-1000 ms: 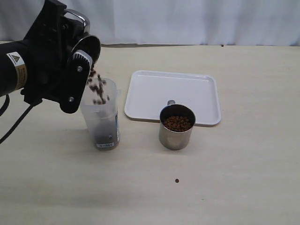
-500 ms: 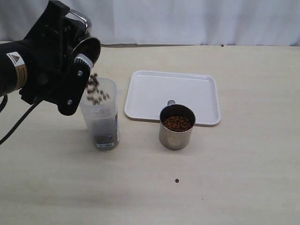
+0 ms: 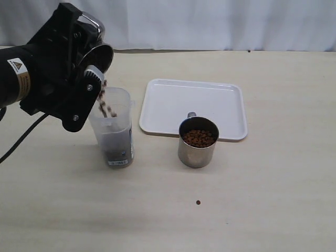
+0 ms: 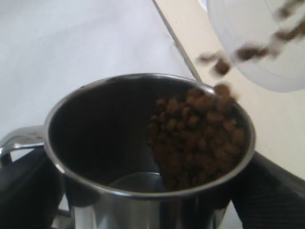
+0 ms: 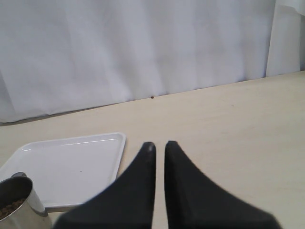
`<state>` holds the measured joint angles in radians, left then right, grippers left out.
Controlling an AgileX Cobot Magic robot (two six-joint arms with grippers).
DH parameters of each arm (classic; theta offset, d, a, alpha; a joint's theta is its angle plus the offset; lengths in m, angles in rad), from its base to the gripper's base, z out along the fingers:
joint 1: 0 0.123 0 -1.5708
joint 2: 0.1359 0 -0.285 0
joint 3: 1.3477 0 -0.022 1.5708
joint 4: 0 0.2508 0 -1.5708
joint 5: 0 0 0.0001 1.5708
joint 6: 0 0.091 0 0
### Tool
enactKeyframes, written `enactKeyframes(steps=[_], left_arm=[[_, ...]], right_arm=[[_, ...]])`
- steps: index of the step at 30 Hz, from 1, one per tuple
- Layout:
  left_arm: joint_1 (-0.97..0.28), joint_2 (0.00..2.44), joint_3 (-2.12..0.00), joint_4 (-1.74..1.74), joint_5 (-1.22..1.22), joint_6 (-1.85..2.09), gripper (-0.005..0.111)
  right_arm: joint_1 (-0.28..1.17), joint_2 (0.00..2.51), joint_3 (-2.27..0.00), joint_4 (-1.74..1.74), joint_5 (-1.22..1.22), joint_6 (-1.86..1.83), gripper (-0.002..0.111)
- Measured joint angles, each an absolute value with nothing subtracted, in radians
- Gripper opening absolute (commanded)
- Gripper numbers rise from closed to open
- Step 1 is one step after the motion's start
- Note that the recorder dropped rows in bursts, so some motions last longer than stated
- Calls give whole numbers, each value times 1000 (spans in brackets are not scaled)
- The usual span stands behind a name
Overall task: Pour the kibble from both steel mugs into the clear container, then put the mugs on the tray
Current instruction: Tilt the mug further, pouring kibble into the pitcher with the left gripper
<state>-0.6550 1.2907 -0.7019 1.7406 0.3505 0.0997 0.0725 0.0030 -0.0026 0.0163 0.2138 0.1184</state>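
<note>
Left gripper (image 3: 88, 52) grips a steel mug (image 4: 95, 133) with wide jaws, arm raised and rolled, tipping kibble (image 4: 200, 133) into the clear container (image 3: 116, 131). Right gripper (image 5: 160, 148) is closed tight, holding nothing.

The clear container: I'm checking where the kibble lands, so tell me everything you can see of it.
The clear container is a tall, frosted, plastic-looking canister with a rounded rim, a small pour lip toward the tray and a white label near its base. It stands upright on the table, apart from the tray. Brown kibble covers its bottom and more is falling in from the tilted mug above its rim.
</note>
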Motion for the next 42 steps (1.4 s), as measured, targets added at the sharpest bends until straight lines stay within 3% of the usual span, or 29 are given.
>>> enactKeyframes(steps=[42], left_arm=[[-655, 1291, -702, 1743, 308, 274, 0]], right_arm=[[72, 3, -3, 16, 214, 118, 5]])
